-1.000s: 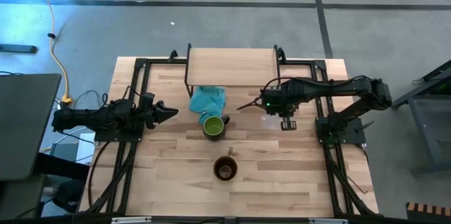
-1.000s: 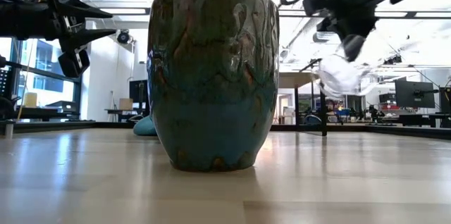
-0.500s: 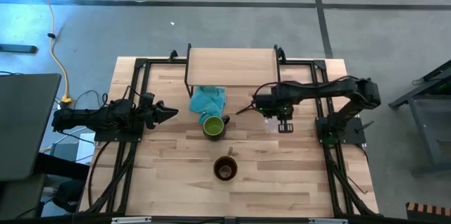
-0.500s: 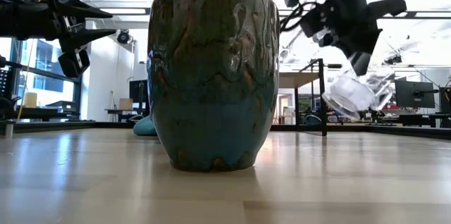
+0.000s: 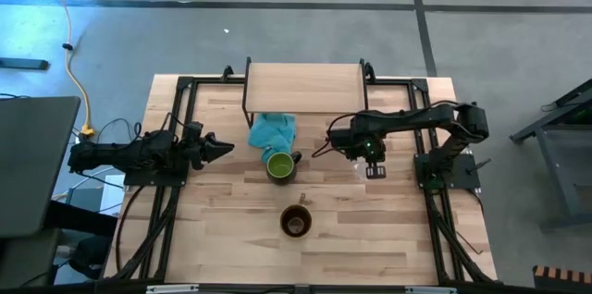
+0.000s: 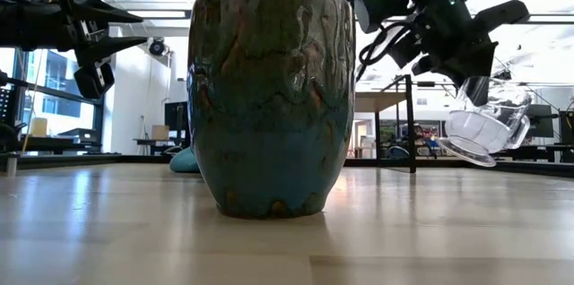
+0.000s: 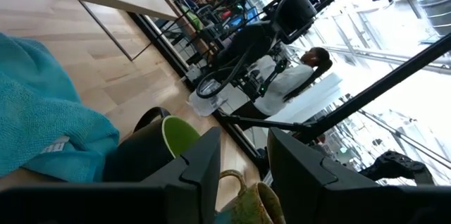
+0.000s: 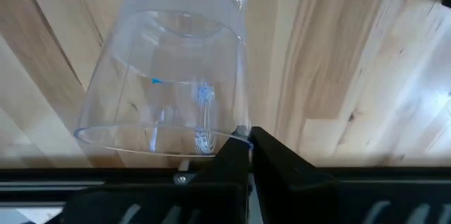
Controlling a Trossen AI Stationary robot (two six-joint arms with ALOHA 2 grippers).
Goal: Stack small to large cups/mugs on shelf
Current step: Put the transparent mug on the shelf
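The small clear glass cup (image 8: 169, 62) hangs in my shut right gripper (image 8: 243, 146), right of centre over the table (image 5: 363, 151). The low view shows it tilted and just above the tabletop (image 6: 489, 124). The dark mug with a green inside (image 5: 279, 165) stands on its base at the table's middle, next to the teal cloth (image 5: 273, 130). The brown mug (image 5: 295, 221) stands on its base nearer the front edge and fills the low view (image 6: 269, 97). The light-wood shelf (image 5: 305, 88) stands at the far edge. My left gripper (image 5: 222, 147) waits open at the left, fingers pointing toward the green mug (image 7: 169, 143). My right gripper pinches the glass cup's wall at the rim (image 8: 238, 135), one finger inside the mouth and one outside. The fingers come from above, slanting down. The cup hangs below them, lifted clear of the table and tilted, with its thick base (image 6: 465, 148) lowest.
The teal cloth lies partly under the shelf's front edge and touches the green mug. The shelf stands on thin black legs (image 6: 412, 124). Black frame rails (image 5: 180, 128) run along the table's left and right sides. A person sits in the room beyond (image 7: 296, 76).
My right gripper has come down toward the tabletop and a little toward the near edge with the glass cup. The cup has stayed in the hold and now hangs lower and more tilted, base downward.
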